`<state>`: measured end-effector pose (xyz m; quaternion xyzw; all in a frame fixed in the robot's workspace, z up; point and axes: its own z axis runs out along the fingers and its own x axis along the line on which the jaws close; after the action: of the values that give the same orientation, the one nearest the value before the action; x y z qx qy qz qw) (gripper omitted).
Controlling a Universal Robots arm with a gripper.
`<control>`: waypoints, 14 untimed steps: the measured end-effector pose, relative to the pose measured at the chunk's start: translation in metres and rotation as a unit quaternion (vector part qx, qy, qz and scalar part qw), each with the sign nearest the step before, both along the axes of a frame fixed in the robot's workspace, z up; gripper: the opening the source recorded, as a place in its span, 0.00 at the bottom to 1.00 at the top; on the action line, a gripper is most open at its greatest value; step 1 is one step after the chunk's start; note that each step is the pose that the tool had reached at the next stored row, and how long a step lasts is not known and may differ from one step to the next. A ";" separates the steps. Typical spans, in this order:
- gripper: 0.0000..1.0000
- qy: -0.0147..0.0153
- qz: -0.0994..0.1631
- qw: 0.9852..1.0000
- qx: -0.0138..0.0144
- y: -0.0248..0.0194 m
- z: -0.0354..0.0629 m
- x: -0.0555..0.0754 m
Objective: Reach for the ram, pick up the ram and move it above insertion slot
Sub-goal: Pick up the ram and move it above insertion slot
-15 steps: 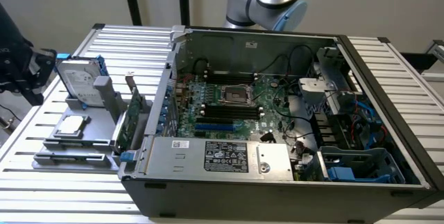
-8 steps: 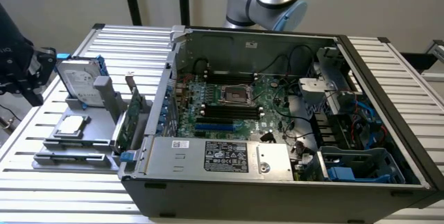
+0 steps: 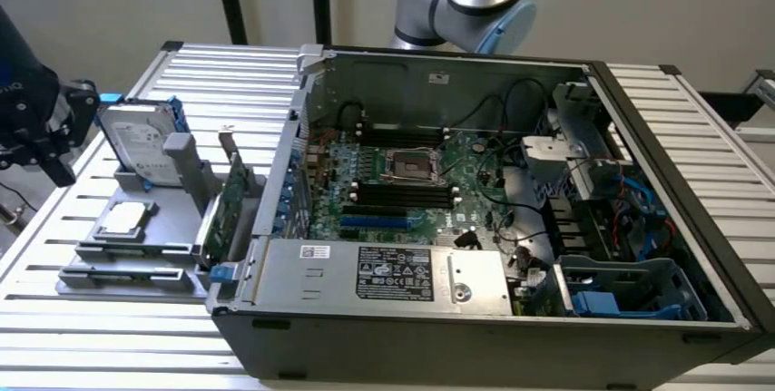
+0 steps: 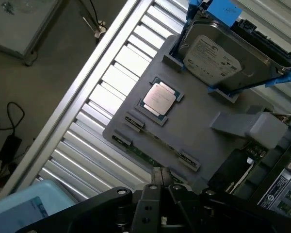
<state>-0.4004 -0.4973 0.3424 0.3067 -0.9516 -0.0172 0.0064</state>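
While the fingers (image 4: pixel 160 178) are sitting clenched on nothing, the main risk I'm seeing is them coming down tips-together onto the ram (image 4: pixel 144 153) and pressing on the board instead of straddling it.

The ram is sitting in the long slot along one edge of the grey fixture tray (image 4: pixel 194 131), between two end clips. It's on the opposite side of the CPU (image 4: pixel 159 98) from the hard drive (image 4: pixel 223 53). The fingers are hanging near that edge, roughly by the stick's middle; they're well above it, not touching it.

Second risk: the clips are looking snug, so an off-centre grab is likely tilting the stick and jamming it.

Third: the board is looking thin, so a shallow pinch is probably slipping.

In the exterior view the tray is sitting on the worktop (image 3: pixel 109 337), at the exterior view's left of the open PC case (image 3: pixel 485 337). The expansion card (image 3: pixel 218 219) is standing at the tray's case-side edge, and that's the wrong green board to be grabbing.
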 end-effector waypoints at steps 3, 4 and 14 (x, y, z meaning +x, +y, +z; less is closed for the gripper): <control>0.11 0.000 0.027 1.000 0.000 0.0000 -0.0006 0.000; 0.11 0.000 0.036 0.999 0.000 0.0000 -0.0008 0.000; 0.11 0.000 0.127 0.992 0.000 -0.0001 -0.0022 0.000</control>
<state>-0.4003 -0.4974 0.3402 0.4248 -0.9051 -0.0159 0.0088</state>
